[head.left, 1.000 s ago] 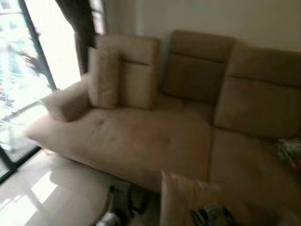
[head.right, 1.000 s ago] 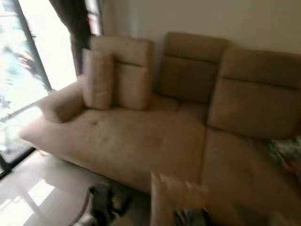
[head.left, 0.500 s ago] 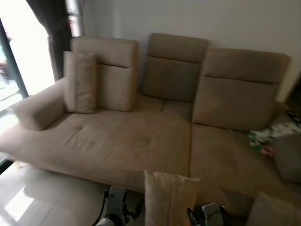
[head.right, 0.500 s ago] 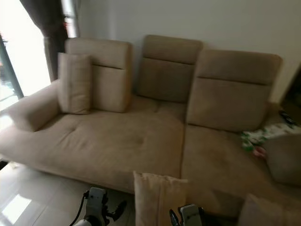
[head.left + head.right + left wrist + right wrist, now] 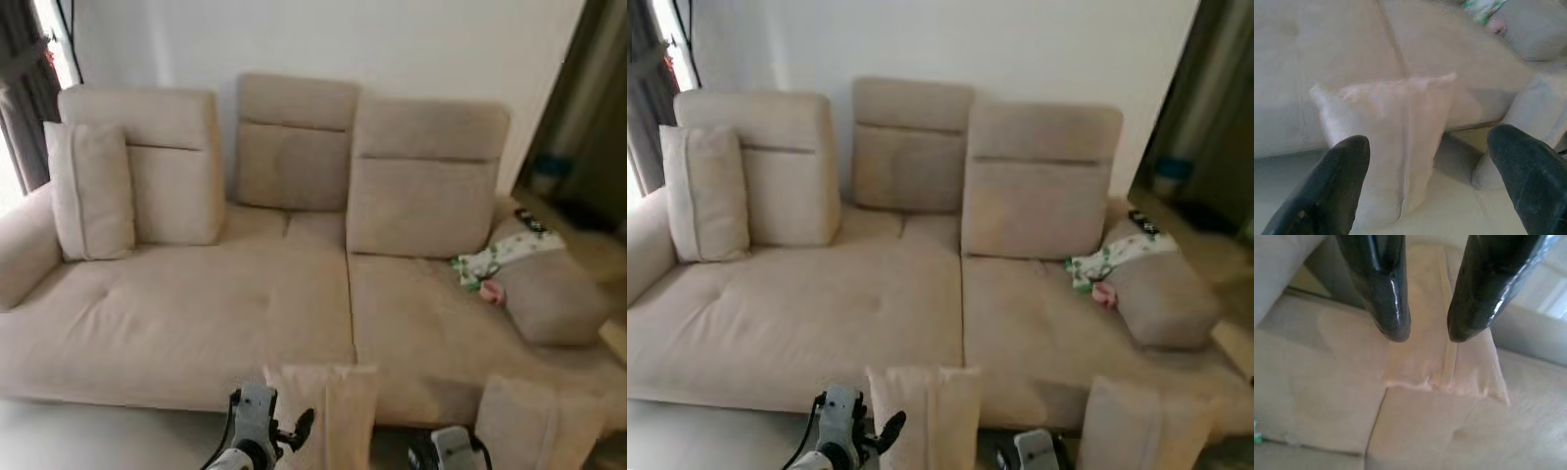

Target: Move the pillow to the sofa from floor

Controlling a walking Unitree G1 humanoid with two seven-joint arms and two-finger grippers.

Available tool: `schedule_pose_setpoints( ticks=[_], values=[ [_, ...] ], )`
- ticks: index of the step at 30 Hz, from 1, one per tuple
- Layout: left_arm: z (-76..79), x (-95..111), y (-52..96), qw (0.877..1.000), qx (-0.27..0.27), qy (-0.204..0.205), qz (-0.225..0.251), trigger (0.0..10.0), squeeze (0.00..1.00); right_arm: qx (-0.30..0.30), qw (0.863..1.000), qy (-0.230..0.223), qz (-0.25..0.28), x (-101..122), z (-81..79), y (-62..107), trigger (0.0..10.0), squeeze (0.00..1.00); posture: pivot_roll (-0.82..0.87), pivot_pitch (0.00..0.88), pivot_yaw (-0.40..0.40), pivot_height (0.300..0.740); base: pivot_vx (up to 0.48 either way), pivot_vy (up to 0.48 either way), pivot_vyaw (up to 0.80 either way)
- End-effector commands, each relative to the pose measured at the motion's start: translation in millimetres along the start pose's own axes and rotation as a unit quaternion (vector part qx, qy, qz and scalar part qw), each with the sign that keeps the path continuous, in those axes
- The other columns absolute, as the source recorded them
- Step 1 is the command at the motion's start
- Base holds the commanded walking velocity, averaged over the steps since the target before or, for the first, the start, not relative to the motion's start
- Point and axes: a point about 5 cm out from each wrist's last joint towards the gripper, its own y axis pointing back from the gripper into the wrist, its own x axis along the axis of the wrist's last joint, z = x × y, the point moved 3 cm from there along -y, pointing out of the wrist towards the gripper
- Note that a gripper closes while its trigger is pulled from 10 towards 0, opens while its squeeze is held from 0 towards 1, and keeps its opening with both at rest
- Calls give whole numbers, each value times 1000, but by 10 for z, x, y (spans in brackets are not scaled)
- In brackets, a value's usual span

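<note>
Beige sofa (image 5: 245, 304) ahead of us, matte woven fabric, three back cushions, wide seat; one cushion (image 5: 90, 191) propped upright at its left end, a bolster (image 5: 549, 294) and a patterned cloth (image 5: 495, 259) at the right. Our pillow (image 5: 328, 411) stands upright just before the seat's front edge, between our arms, same beige cloth with a seam down its middle. Left tool (image 5: 1430, 166) spread wide, fingers either side of the pillow, gripping nothing. Right tool (image 5: 1427, 330) nearly closed to the right of the pillow, below its top edge; we cannot tell if it pinches the cloth. A second pillow (image 5: 534, 426) leans nearby on the right. We judge the pillow light, soft and yielding; it should squash under grip, so take it at the top corners or across the stiffer seam.
</note>
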Motion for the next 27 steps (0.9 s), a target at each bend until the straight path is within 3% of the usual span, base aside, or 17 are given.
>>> schedule_pose_setpoints(
  ticks=[1,2,3,7,10,12,14,16,25,27],
  values=[
    [2,4,-2,1000,3,9,3,10000,0,7,1000,0,-9,-60,-34,25,10000,0,164,0,11,736,0,0,0],
    [3,6,-3,1000,3,10,4,10000,0,7,1000,0,-9,-59,-33,25,10000,0,164,0,11,736,0,0,0],
    [-1,45,-4,1000,1,19,17,10000,0,3,998,54,26,84,-15,21,10000,0,166,0,10,736,0,0,0],
    [-28,167,14,998,-7,29,56,10000,0,-11,987,131,95,343,25,51,10000,0,166,0,10,736,0,0,0],
    [-37,199,22,997,-9,28,66,10000,0,-13,984,141,108,390,30,62,10000,0,166,0,10,736,0,0,0],
    [-50,322,62,994,-11,23,107,10000,0,-5,980,150,132,485,21,101,10000,0,167,0,10,736,0,0,0],
    [-50,322,62,994,-11,23,107,10000,0,-5,980,150,132,485,21,101,10000,0,167,0,10,736,0,0,0],
    [-90,428,148,989,3,19,148,10000,0,-2,979,148,139,538,32,158,10000,0,172,0,8,736,0,0,0],
    [-191,461,255,984,35,15,172,10000,0,-27,976,145,163,690,91,269,10000,0,182,0,9,736,0,0,0],
    [-173,585,395,978,28,11,204,10000,0,-35,973,141,176,786,129,419,10000,0,194,0,6,736,0,0,0]
  ],
)
